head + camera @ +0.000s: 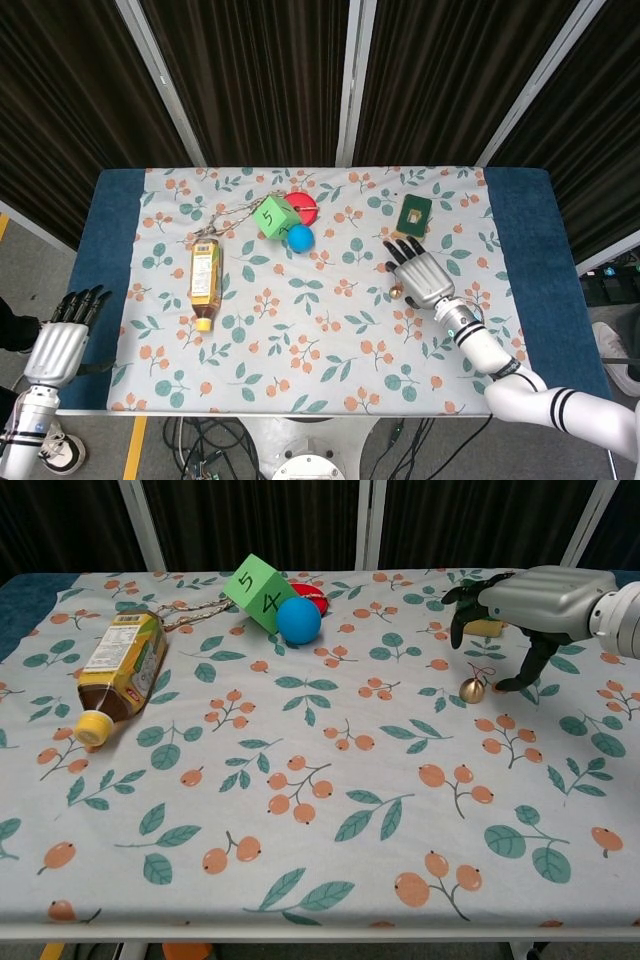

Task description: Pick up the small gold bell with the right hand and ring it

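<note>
Floral tablecloth (300,880); green cube (259,591) (marked 4, 5)

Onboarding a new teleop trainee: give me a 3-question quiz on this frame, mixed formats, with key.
1. True or false: the right hand already grips the small gold bell.
2. Multiple choice: what lies on its side near the left edge of the floral cloth? A) tea bottle B) soup can C) coffee mug
3. Fill in: the blue ball sits right beside the green ____, marked with numbers.

Key:
1. False. The hand hovers over the bell, fingers spread, with its thumb down beside it; the bell rests on the cloth.
2. A, the tea bottle.
3. Cube.
</note>
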### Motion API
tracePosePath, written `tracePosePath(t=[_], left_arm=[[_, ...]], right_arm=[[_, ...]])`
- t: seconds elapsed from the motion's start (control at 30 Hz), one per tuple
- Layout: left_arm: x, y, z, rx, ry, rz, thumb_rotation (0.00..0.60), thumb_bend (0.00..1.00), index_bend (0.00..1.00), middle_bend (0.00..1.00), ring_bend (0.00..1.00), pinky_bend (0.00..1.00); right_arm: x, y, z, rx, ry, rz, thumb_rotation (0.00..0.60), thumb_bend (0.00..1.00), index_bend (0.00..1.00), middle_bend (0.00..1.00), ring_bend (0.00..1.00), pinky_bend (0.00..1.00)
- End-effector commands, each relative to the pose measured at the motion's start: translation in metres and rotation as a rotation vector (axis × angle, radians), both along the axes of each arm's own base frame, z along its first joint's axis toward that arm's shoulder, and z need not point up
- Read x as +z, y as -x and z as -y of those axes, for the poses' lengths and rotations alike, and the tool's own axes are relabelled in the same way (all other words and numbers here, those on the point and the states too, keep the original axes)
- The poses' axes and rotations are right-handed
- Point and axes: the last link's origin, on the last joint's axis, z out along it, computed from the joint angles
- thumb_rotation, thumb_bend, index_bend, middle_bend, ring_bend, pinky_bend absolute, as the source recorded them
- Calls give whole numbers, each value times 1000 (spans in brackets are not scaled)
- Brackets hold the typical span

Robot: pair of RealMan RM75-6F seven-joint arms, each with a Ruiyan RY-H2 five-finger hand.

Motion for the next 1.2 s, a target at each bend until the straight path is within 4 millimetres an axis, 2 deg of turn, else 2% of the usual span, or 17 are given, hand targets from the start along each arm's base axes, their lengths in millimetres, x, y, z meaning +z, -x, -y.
tracePosePath(t=[0.03, 0.27, 0.63, 1.2], left_arm=[[0, 1, 0, 3, 2, -1, 600, 0, 0, 0, 0, 7], [0, 1, 0, 3, 11, 0, 600, 0, 0, 0, 0, 7], [1, 0, -2, -6, 15, 2, 600, 0, 0, 0, 0, 7], [-3, 4, 0, 3, 28, 8, 600, 0, 0, 0, 0, 7]], right_arm=[[-2, 0, 0, 2, -1, -2, 600, 135, 330, 0, 0, 0], [-8, -1, 1, 12, 2, -4, 600, 176, 411, 11, 0, 0], [-13, -3, 5, 11, -1, -5, 600, 224, 483, 31, 0, 0], [-18, -1, 5, 5, -4, -9, 600, 278, 538, 48, 0, 0]])
